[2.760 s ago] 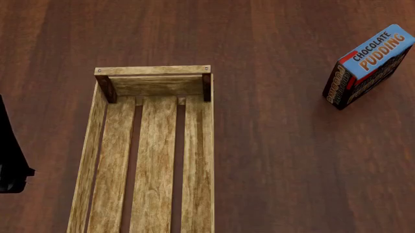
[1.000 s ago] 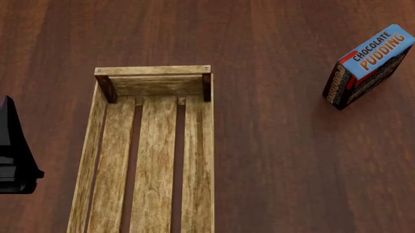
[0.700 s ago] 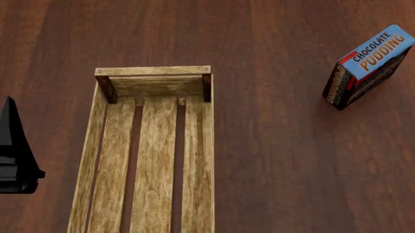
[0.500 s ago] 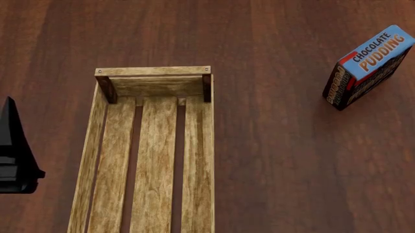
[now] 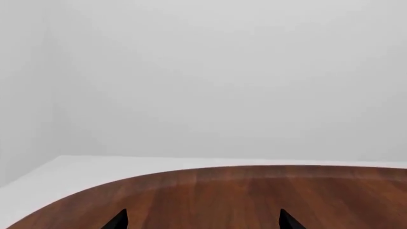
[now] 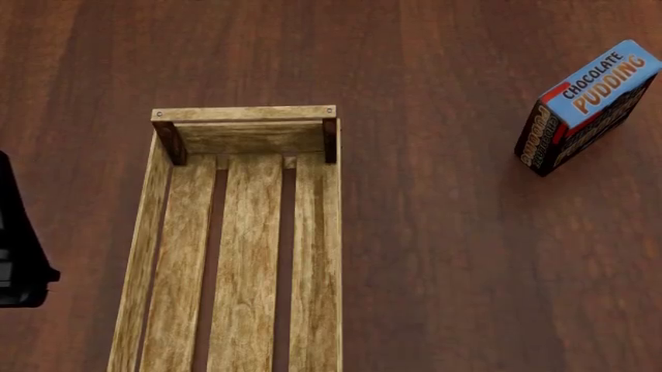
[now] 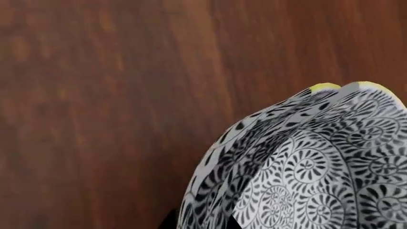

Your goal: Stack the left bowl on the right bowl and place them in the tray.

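The bowls (image 7: 305,171) are seen close against the right jaws, whose state cannot be told, off the tray (image 6: 150,232); the left jaws (image 5: 200,220) stand wide.

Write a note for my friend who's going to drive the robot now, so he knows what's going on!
Left end effector: open, holding nothing, over bare table; it shows at the left edge of the head view.
Right end effector: out of the head view. Its wrist camera is filled by a black-and-white patterned bowl with a yellow rim. There look to be two nested rims, so the bowls may already be stacked, but I can't confirm that, nor whether the bowl is gripped.
Tray: nothing inside the part in view.
Chocolate pudding box: standing to the right, apart from the tray.
Left to do: confirm the stack and the grip, then set the bowls in the tray.
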`<state>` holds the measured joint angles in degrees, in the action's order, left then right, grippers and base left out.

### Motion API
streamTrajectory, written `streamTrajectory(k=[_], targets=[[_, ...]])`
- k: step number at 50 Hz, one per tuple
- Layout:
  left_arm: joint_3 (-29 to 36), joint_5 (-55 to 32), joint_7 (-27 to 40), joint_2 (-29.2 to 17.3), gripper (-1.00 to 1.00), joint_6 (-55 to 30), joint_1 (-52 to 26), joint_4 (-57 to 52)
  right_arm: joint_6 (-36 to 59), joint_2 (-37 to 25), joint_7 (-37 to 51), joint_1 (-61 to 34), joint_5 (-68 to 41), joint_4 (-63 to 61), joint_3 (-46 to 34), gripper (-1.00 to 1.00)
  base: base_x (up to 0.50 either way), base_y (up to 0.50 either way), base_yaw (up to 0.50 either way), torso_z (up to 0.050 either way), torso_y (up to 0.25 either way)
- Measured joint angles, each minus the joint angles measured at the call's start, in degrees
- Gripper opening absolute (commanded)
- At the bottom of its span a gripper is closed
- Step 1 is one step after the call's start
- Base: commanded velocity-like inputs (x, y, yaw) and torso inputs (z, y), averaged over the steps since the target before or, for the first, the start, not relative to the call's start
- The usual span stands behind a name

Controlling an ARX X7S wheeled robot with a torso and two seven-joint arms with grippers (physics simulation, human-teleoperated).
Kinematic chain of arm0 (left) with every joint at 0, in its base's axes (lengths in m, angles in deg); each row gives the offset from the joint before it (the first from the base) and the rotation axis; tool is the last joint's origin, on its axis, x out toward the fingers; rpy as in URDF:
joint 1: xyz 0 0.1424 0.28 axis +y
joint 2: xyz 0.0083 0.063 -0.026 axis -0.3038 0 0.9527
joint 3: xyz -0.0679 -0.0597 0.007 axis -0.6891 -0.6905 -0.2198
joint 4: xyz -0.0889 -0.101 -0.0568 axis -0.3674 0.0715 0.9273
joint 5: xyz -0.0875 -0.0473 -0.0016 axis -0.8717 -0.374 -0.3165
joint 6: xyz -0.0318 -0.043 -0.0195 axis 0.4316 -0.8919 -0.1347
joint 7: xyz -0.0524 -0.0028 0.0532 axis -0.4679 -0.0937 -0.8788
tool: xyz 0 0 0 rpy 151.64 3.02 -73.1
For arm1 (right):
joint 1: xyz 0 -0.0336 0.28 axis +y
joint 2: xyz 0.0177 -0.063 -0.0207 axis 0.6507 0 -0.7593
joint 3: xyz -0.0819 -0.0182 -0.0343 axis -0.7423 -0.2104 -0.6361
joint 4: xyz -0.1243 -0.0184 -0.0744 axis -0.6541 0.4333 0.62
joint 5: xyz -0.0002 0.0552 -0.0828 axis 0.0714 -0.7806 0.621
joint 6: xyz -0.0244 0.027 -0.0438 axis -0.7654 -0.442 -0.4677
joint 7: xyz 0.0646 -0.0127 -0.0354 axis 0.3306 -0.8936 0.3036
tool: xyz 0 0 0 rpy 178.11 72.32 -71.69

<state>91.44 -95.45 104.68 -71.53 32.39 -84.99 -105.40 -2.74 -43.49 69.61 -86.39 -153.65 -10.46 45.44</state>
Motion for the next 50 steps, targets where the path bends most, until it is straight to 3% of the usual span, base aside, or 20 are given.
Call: streamTrajectory(k=[23,50], targets=[[-1.6,-1.7,1.3,-0.9,1.00,-0.9,0.5,-2.5,12.4,-1.3,4.9,-14.0,-5.2,-9.6,-0.5,-1.00,0.00,0.00,0.00,0.000,0.000],[-4.7,-3.8,1.8,-2.0,1.00,0.2,1.6,-3.3,21.9,6.6,6.6,-33.0,-6.4,-11.1,-7.5,-1.00,0.00,0.00,0.00,0.000,0.000]])
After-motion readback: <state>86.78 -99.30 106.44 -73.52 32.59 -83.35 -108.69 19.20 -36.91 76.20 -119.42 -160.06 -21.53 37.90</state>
